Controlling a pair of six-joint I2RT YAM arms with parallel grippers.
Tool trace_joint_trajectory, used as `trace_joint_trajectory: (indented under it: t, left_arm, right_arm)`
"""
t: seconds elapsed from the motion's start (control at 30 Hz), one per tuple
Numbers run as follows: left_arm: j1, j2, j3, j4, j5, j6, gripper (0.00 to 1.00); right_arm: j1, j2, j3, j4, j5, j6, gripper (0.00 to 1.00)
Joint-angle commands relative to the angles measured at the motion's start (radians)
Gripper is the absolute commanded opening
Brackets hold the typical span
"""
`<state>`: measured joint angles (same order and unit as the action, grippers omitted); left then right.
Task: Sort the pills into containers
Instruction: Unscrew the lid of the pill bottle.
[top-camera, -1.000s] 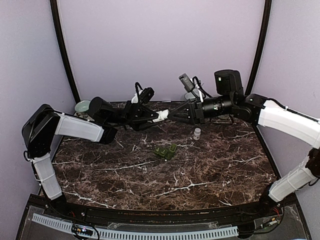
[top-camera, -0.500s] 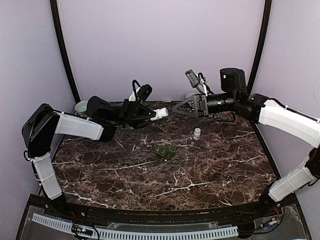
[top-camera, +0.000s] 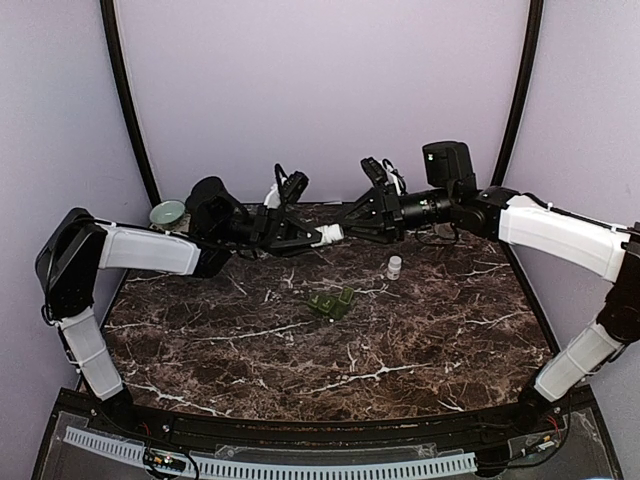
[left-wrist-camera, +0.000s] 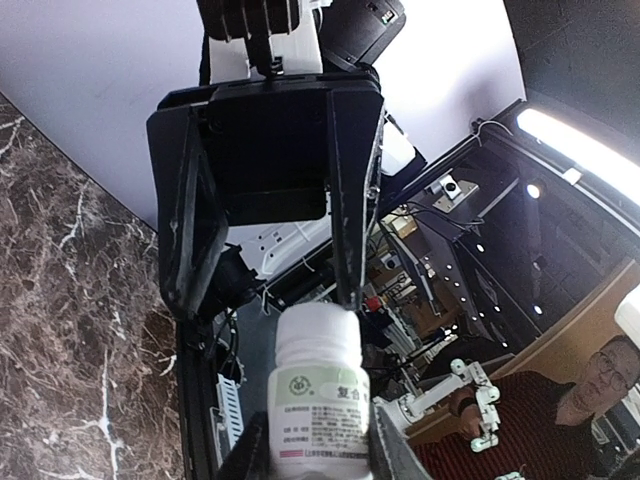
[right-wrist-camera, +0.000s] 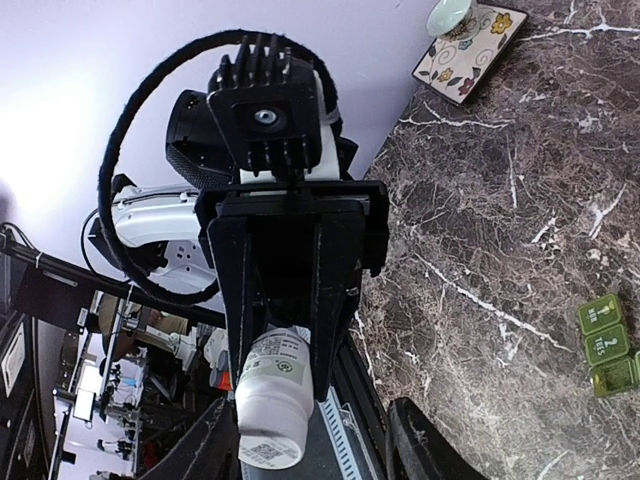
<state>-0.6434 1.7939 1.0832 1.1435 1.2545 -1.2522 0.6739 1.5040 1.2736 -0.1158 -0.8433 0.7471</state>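
A dark marble table (top-camera: 420, 340) with white veins sits before lilac walls (top-camera: 320, 90). Above its far side, your left gripper (top-camera: 308, 237) is clamped on a white pill bottle (top-camera: 330, 233), held sideways in the air. Your right gripper (top-camera: 350, 222) faces it, fingers spread wide at the cap end without gripping. A green pill organizer (top-camera: 331, 302) lies mid-table, with a small white container (top-camera: 394, 266) standing near it.

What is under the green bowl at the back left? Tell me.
The green bowl stands on a square floral tile lying on the marble table. The tile's patch beneath the bowl is covered, so unseen.
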Motion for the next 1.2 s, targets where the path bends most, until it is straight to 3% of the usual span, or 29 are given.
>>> trace_joint_trajectory:
  t: [0.0,0.2,0.43,0.73,1.03,1.17]
  left_arm:
    - [-0.001,-0.088,0.041,-0.240,-0.042,0.275,0.00]
    - [-0.001,-0.122,0.055,-0.428,-0.086,0.453,0.00]
    - [-0.001,-0.143,0.069,-0.551,-0.115,0.561,0.00]
    - [-0.001,-0.149,0.071,-0.573,-0.134,0.597,0.00]
    - [-0.001,-0.140,0.081,-0.581,-0.134,0.602,0.00]
    - [-0.001,-0.136,0.089,-0.585,-0.135,0.606,0.00]
  right_arm:
    - [-0.007,0.002,0.038,0.021,-0.016,0.124,0.50]
    - [-0.006,0.001,0.026,0.035,-0.023,0.187,0.50]
    - [-0.007,0.013,0.038,0.032,-0.034,0.214,0.49]
    - [-0.005,0.024,0.044,-0.013,-0.035,0.195,0.47]
    - [-0.004,0.031,0.052,-0.018,-0.042,0.187,0.32]
    - [-0.001,0.038,0.064,-0.030,-0.042,0.176,0.29]
